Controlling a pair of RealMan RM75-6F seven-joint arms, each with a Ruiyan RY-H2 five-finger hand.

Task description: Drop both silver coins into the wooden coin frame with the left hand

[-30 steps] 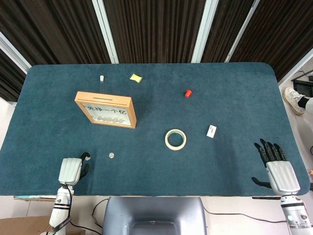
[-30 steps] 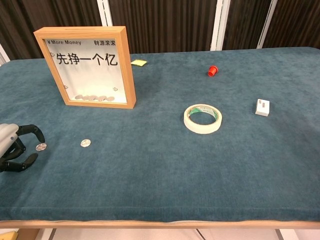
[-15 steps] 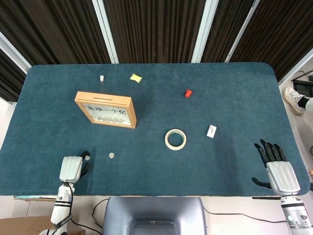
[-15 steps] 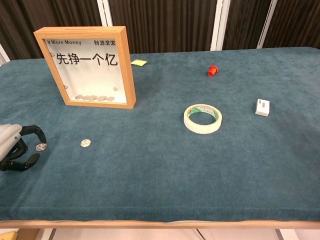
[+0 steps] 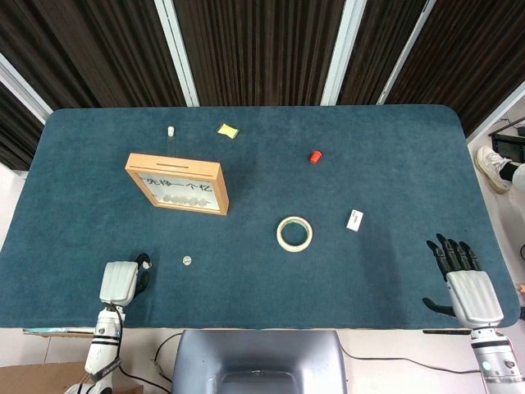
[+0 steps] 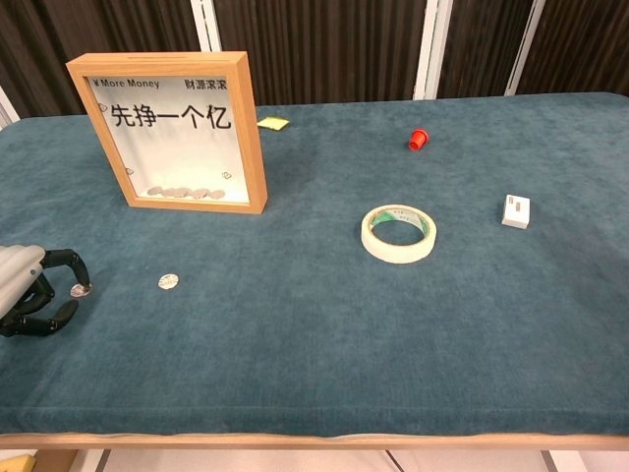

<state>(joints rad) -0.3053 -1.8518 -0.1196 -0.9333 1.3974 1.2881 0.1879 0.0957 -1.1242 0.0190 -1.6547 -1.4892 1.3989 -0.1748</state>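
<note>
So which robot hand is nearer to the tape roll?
The right. The right robot hand is at the near right edge; the left robot hand is farther from the tape roll, at the near left.

The head view looked steeply down from high above the near edge, taking in the whole blue felt-covered table [image 5: 385,164]. The chest view faced across it from low at that edge, closer in. Both shared the tabletop.

Bright, even overhead light, soft faint shadows, both views sharp without glare.
</note>
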